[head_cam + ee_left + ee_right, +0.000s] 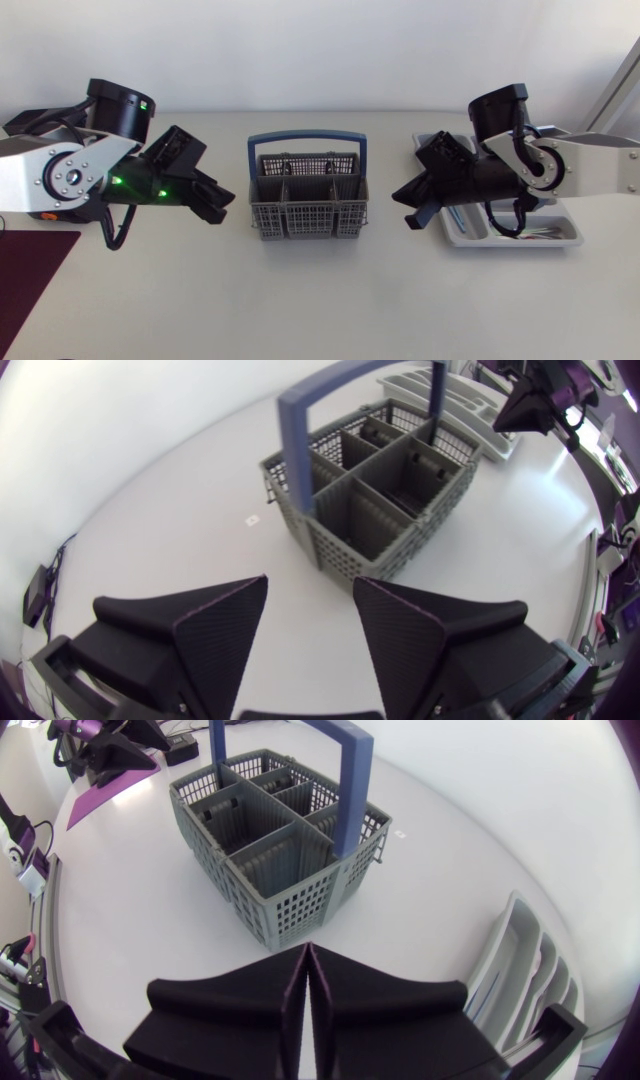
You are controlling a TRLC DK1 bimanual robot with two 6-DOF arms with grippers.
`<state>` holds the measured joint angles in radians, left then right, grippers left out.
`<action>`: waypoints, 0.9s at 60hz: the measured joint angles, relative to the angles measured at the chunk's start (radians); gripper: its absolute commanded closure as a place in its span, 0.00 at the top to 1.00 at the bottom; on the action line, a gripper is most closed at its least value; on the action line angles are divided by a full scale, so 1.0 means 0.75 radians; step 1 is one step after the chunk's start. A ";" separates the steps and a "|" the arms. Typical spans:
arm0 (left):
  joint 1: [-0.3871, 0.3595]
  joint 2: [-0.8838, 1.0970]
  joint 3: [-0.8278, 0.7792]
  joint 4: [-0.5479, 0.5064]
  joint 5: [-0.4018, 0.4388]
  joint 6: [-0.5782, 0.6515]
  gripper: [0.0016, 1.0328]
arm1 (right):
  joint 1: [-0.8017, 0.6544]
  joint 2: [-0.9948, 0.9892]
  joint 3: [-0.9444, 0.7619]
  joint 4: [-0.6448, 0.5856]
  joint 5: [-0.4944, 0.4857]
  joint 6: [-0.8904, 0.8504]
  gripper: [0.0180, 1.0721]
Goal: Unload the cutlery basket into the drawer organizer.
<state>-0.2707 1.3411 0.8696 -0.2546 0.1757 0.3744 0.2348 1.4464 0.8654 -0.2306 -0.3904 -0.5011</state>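
Observation:
The grey cutlery basket (307,190) with a blue handle (307,142) stands mid-table; no cutlery shows in its compartments. My left gripper (222,203) hovers to its left, open and holding nothing. In the left wrist view the fingers (215,630) stand apart, with the basket (380,490) ahead of them. My right gripper (408,205) hangs to the basket's right, shut on nothing. Its fingers (305,990) press together in the right wrist view, the basket (270,840) ahead. The white drawer organizer (560,238) lies under my right arm and holds some cutlery (540,232).
A dark maroon mat (30,280) lies at the table's front left corner. The organizer (520,970) sits beside my right gripper, close to the table's edge. Bare table stretches in front of the basket.

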 measured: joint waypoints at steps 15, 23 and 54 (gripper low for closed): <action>-0.158 -0.008 -0.052 -0.014 0.001 0.000 0.48 | 0.013 -0.051 -0.025 -0.003 0.004 0.000 0.06; -0.167 0.027 -0.052 0.015 -0.001 -0.001 0.48 | 0.017 -0.078 -0.025 -0.006 0.005 0.000 0.06; -0.163 0.161 -0.049 0.139 -0.042 -0.010 0.48 | 0.035 -0.099 -0.068 -0.007 0.025 0.000 0.06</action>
<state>-0.3927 1.4616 0.8330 -0.1501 0.1444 0.3668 0.2611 1.3724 0.8143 -0.2356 -0.3717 -0.5011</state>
